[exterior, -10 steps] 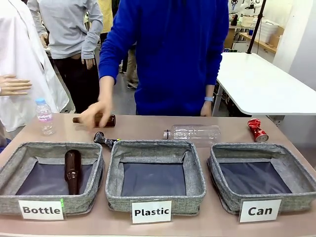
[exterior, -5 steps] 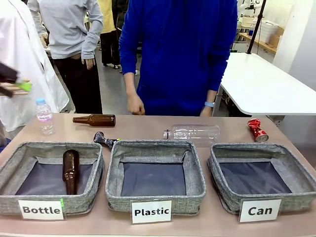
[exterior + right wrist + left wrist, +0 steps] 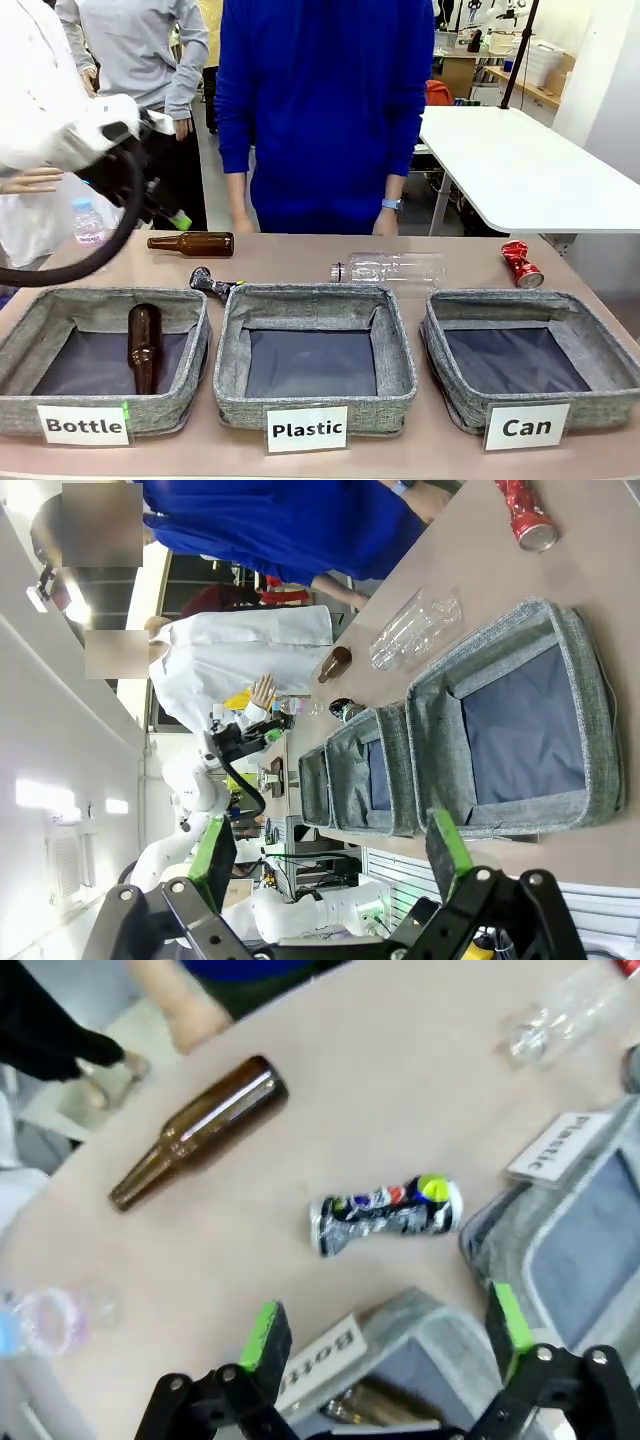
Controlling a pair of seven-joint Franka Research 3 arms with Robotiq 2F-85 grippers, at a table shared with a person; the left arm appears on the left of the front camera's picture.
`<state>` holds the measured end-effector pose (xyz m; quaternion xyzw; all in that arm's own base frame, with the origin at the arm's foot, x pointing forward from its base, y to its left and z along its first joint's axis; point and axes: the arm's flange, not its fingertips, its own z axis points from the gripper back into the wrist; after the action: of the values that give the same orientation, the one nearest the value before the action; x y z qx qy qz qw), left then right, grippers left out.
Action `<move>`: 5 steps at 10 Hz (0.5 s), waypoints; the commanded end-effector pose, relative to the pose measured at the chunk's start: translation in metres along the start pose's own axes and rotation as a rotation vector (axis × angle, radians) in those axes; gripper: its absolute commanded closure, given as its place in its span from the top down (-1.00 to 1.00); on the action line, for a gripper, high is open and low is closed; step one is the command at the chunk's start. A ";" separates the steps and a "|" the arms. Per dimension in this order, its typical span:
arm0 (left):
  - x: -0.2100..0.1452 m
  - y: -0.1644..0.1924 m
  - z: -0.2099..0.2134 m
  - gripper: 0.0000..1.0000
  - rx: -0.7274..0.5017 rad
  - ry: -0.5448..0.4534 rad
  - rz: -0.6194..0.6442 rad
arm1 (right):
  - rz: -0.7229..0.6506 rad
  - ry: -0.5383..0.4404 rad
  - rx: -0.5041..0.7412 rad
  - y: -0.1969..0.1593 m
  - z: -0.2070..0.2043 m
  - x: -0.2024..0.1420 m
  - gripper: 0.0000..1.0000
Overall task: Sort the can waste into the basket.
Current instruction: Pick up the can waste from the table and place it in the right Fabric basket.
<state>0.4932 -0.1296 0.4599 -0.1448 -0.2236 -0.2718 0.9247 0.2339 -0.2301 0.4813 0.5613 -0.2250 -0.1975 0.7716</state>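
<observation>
Red crushed metal drink can (image 3: 521,264) lies on the tan worktop (image 3: 300,258), near the far right corner of the grey woven-fabric rectangular basket with the white "Can" card (image 3: 605,400), outside it. The dark silvery-black crushed can with green-yellow marks (image 3: 212,283) lies on its side on the worktop too, well apart from that basket. It is just beside the far left corner of the alike grey basket marked "Plastic" (image 3: 400,345). My left claw (image 3: 385,1325) hangs above that dark can, spread wide and gripping nothing. Beyond the can a brown glass bottle (image 3: 192,243) lies on its side. A second brown glass bottle (image 3: 146,345) lies inside the grey basket marked "Bottle" (image 3: 197,345). A clear plastic bottle (image 3: 390,268) lies between the two cans, toward the far side. My right claw (image 3: 330,845) is wide too and empty, well back from the row of baskets. A person in a blue top (image 3: 320,100) stands at the far edge.
</observation>
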 end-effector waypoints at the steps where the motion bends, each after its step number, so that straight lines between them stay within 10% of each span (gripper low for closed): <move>1: 0.009 -0.018 -0.034 1.00 0.128 -0.067 0.004 | 0.026 -0.008 0.019 0.001 0.001 0.003 1.00; 3: 0.010 -0.025 -0.064 1.00 0.159 0.054 0.008 | 0.026 -0.008 0.019 0.001 0.001 0.003 1.00; 5: 0.009 -0.025 -0.044 1.00 0.077 -0.032 -0.034 | 0.026 -0.008 0.019 0.001 0.001 0.003 1.00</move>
<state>0.5038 -0.1817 0.4145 -0.0926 -0.2452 -0.2704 0.9264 0.2339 -0.2301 0.4814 0.5612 -0.2251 -0.1973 0.7716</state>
